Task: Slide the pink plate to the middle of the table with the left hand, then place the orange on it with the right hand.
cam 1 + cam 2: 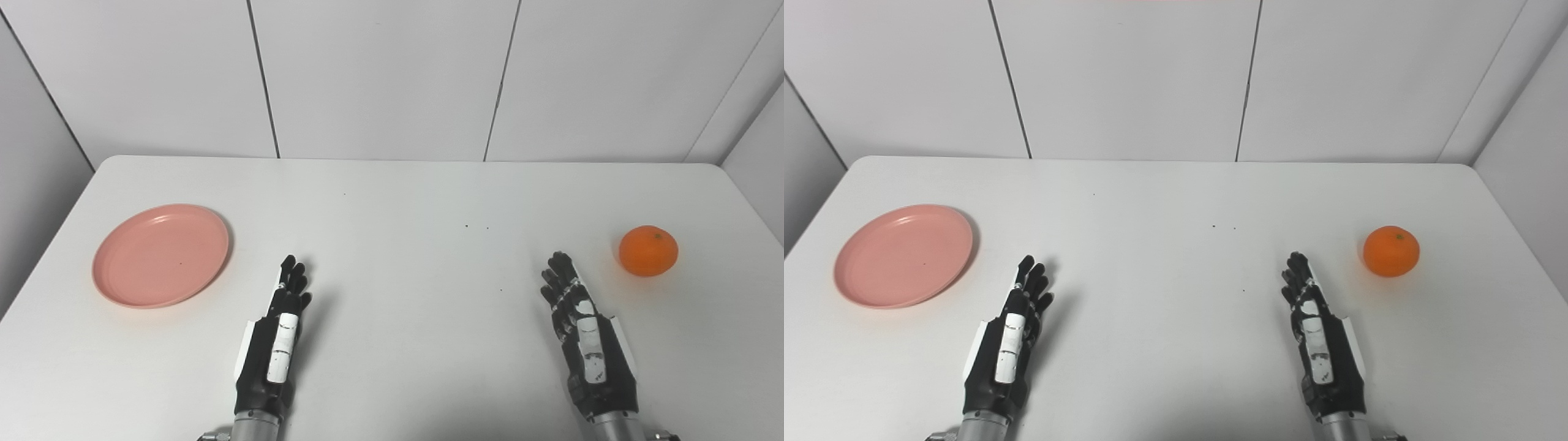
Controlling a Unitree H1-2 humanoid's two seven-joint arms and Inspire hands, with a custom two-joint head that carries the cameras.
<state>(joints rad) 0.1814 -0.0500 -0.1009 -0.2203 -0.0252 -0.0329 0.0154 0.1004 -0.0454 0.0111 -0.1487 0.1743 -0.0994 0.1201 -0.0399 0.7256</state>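
A: What lies at the far left of the white table [392, 202]?

B: The pink plate [160, 255], flat and bare, near the table's left edge. It carries no print or label that I can read, only a tiny dark speck near its middle.

A: And next along?

B: The left hand [278, 334], right of the plate and nearer the table's front edge, apart from the plate. Its fingers [293, 277] are stretched forward, side by side, holding nothing. White patches mark its back, with no legible writing.

A: Past the table's middle?

B: The right hand [582, 324], fingers likewise extended and slightly apart, empty. The orange [648, 250] sits just right of its fingertips, near the table's right edge, not touched.
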